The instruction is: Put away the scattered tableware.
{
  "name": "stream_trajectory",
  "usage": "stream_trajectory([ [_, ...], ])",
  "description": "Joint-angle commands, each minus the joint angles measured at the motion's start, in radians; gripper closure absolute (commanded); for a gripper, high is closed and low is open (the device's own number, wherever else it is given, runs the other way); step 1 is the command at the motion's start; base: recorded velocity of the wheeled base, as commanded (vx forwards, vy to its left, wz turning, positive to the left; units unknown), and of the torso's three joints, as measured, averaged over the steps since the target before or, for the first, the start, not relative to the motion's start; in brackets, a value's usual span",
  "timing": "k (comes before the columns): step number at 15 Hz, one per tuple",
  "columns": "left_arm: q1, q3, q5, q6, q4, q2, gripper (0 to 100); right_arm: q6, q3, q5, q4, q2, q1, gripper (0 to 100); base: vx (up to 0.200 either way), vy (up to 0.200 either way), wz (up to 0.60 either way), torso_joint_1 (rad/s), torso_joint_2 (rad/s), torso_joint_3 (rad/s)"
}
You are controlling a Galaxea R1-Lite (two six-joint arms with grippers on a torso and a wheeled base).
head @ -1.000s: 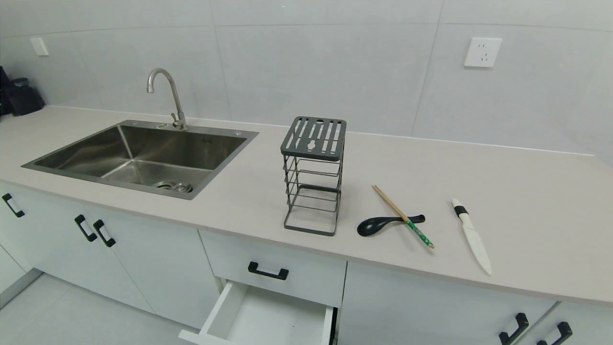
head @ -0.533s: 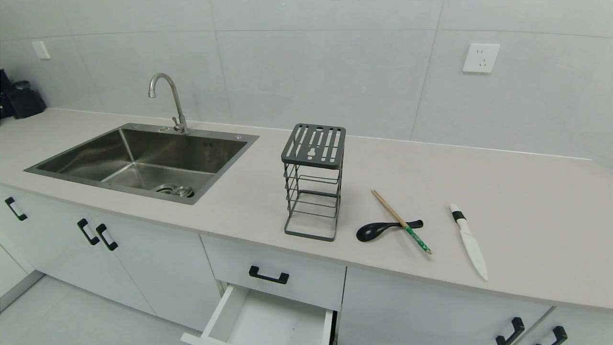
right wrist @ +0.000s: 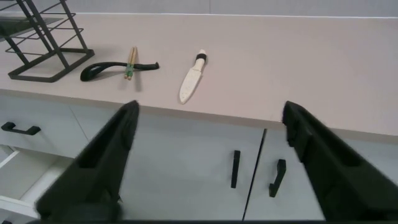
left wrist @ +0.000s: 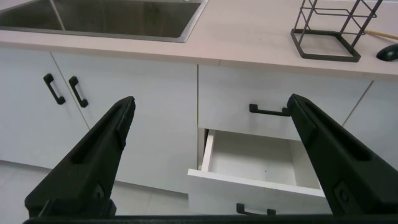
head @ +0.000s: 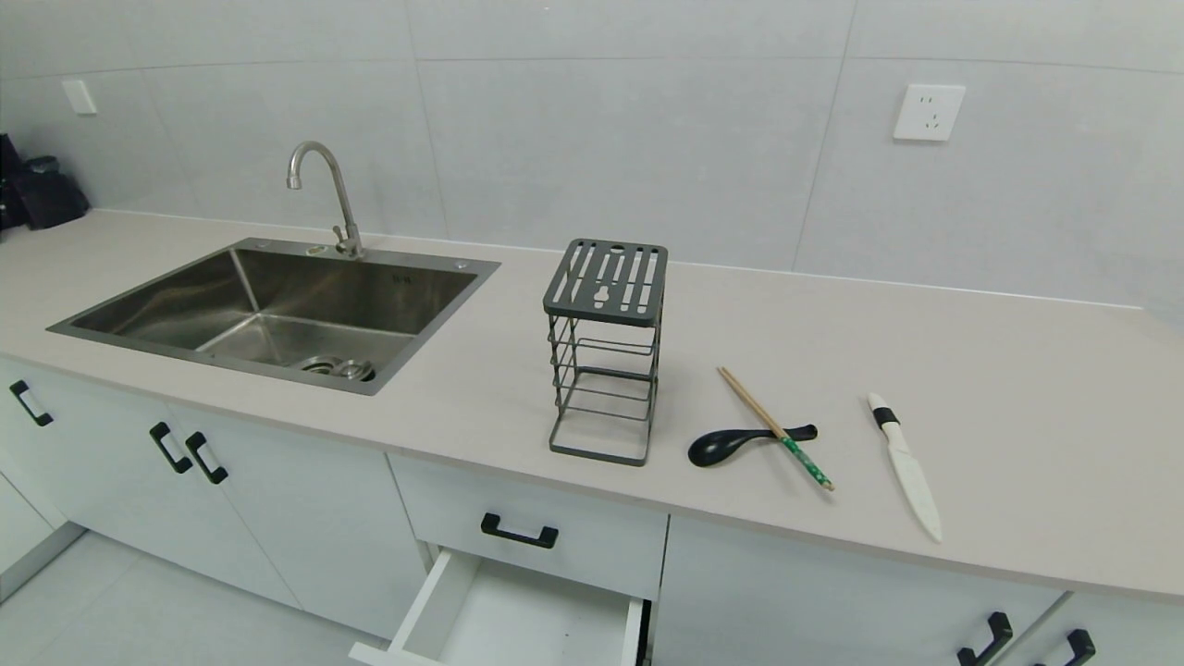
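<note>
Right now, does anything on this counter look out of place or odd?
Yes. The chopsticks lie crossed over the handle of the black spoon, and the white knife lies loose near the front edge of the counter, all beside the wire rack rather than in it. A drawer below stands open.

Legible txt/nos./signs: none showing.
Item 1: sink (head: 324, 287), small dark mark sitting on inner back wall, too small to read.
Item 2: sticker (head: 315, 248), greenish, lying on sink rim just beside faucet (head: 335, 199) base; print not resolving, poss. a label.
</note>
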Motion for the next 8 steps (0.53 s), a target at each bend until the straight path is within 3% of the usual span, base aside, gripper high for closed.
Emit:
stream_trajectory([
  [1,0.0,0.0,0.0,0.0,0.0,0.001,0,-0.014,0.0,0.013,0.0,0.001,0.0,0,0.0,0.0,0.0,0.0,0.0,0.0],
  [3,0.0,0.0,0.0,0.0,0.0,0.001,0,-0.008,-0.054,0.013,-0.071,0.007,-0.008,0,0.0,0.0,0.0,0.0,0.0,0.0],
  [5,0.0,0.0,0.0,0.0,0.0,0.001,0,-0.034,-0.244,0.032,-0.178,0.196,-0.012,0,0.0,0.0,0.0,0.0,0.0,0.0],
  [8,0.0,0.0,0.0,0.0,0.0,0.001,0,-0.052,-0.339,0.165,-0.209,0.369,0.041,0,0.0,0.0,0.0,0.0,0.0,0.0],
])
